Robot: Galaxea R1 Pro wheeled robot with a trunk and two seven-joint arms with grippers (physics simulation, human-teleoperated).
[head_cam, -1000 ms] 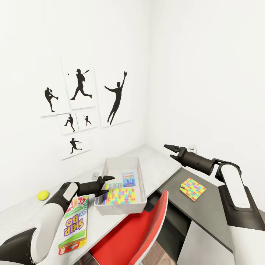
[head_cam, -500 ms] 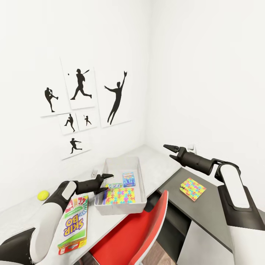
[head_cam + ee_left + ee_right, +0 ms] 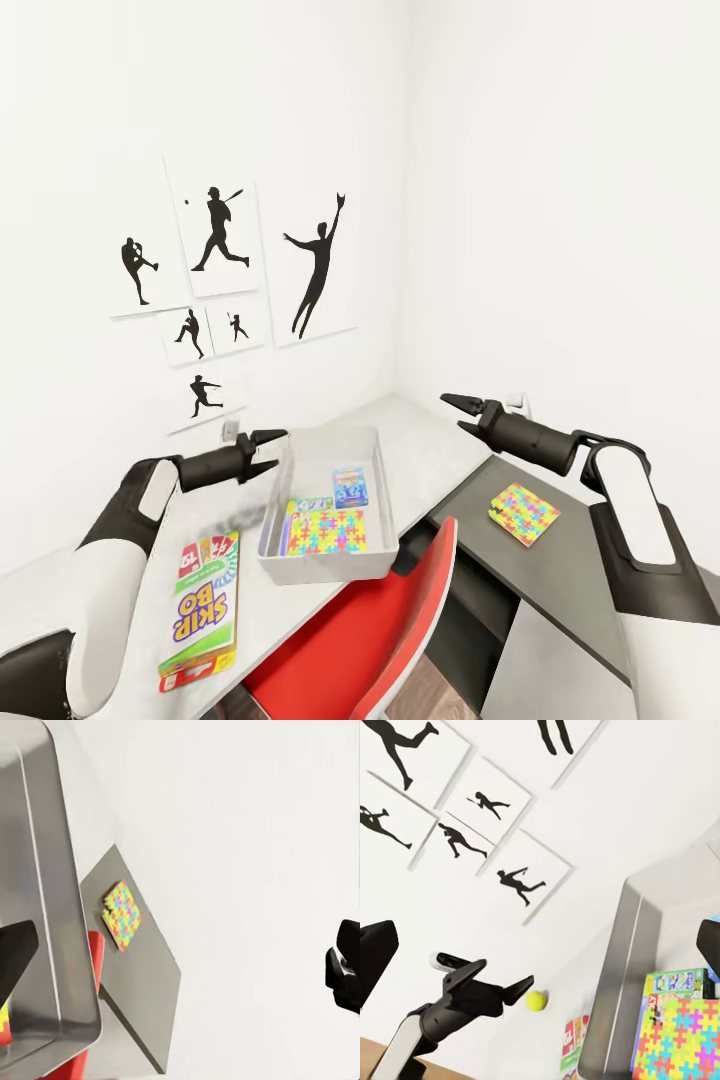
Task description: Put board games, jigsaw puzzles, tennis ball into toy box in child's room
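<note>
The left gripper (image 3: 272,450) hangs with its jaws parted and empty, just beside the toy box's (image 3: 305,436) left rim, above the desk (image 3: 430,440). Its arm reaches forward and level from the shoulder at the desk's left part, forearm black, upper arm white. In the right wrist view that gripper (image 3: 521,990) points toward the tennis ball (image 3: 535,1000), which sits on the desk near the wall edge.

The right gripper (image 3: 458,412) is also spread open and holds nothing; it hovers above the desk's far right corner, with the arm bent at the elbow and stretched toward the wall.

The toy box lies near the desk's front edge, in the middle. Inside it lie 1 jigsaw puzzle (image 3: 326,530) flat on top of a board game box, 1 small blue board game (image 3: 349,487) toward the far end, and another small box (image 3: 312,504) between them.

The Skip-Bo board game (image 3: 200,610) lies flat on the desk at its front left, close to the toy box. The 2nd jigsaw puzzle (image 3: 524,514) lies on the lower grey surface (image 3: 580,590) at the desk's right. A red chair (image 3: 390,640) stands at the front edge.
</note>
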